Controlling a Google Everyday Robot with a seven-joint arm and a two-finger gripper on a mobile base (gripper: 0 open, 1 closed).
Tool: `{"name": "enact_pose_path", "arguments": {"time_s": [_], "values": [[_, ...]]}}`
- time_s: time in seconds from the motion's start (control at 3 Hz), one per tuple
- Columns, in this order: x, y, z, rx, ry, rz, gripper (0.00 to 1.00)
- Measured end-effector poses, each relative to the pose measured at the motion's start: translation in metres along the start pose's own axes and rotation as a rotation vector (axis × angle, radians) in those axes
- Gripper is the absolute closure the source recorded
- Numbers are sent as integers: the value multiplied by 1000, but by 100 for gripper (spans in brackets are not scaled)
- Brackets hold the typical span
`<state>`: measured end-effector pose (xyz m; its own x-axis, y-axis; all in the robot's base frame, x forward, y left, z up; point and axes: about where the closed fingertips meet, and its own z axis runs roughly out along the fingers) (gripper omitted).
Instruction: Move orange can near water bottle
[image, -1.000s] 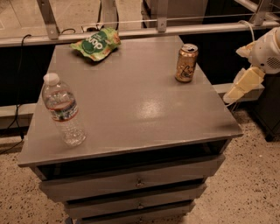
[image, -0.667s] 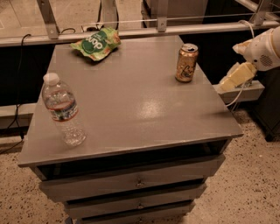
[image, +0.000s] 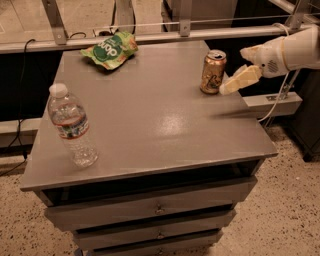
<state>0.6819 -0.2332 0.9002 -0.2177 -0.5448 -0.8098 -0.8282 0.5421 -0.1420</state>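
Three things sit on the table (image: 165, 125). The can (image: 213, 71) stands upright in the upper right, near the right edge. The bottle (image: 73, 127) stands upright at the left, close to the left and front edges. A green bag (image: 109, 49) lies flat at the upper left, by the back edge. Can and bottle are well apart, with a wide bare stretch of tabletop between them across the middle of the frame. The gripper (image: 233, 71) hangs at the right of the frame, over the table's right edge, just beside the can on its right. Its two fingers are spread and hold nothing. The lower finger (image: 240, 80) points at the can's foot with its tip very close, though contact cannot be told. Drawers (image: 155, 207) fill the front below the top.
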Motion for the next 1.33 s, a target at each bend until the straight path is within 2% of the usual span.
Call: {"name": "enact_pose_path", "arguments": {"time_s": [0.33,0.67,1.0,1.33], "values": [[-13,-4,31,-32,-107,10,0],[-22,-5,51,-52,-183,32,19],[-36,0,58,-72,-255,42,50],[-50,3,52,-81,-304,22,72]]}}
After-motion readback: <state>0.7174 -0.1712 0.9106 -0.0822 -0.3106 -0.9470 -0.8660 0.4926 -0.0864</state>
